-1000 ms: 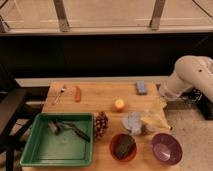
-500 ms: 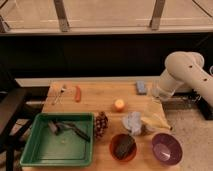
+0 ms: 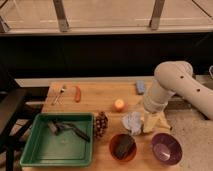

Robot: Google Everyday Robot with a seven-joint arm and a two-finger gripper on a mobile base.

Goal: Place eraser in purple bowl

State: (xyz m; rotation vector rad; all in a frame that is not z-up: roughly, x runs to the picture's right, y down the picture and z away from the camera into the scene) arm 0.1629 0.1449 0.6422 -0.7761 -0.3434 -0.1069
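Note:
The eraser [image 3: 123,145], a dark block, lies inside the orange bowl [image 3: 113,152] at the table's front edge. To its right stands the glossy purple bowl [image 3: 166,148], with nothing in it. My white arm reaches in from the right. Its gripper [image 3: 150,113] hangs high over the yellow packet [image 3: 157,122], behind and between the two bowls. The arm's bulk mostly hides the gripper. It stands open and carries nothing that I can see.
A green tray [image 3: 35,150] with dark utensils fills the front left. A brown pinecone-like thing [image 3: 101,125], a crumpled pale cloth [image 3: 132,122] and an orange ball [image 3: 119,104] sit mid-table. At the back lie a light blue block [image 3: 140,87], a red stick [image 3: 77,93] and a fork [image 3: 60,93].
The arm has swung in from the table's right edge, leftward and forward, and now covers the yellow packet's back. Nothing on the table has moved.

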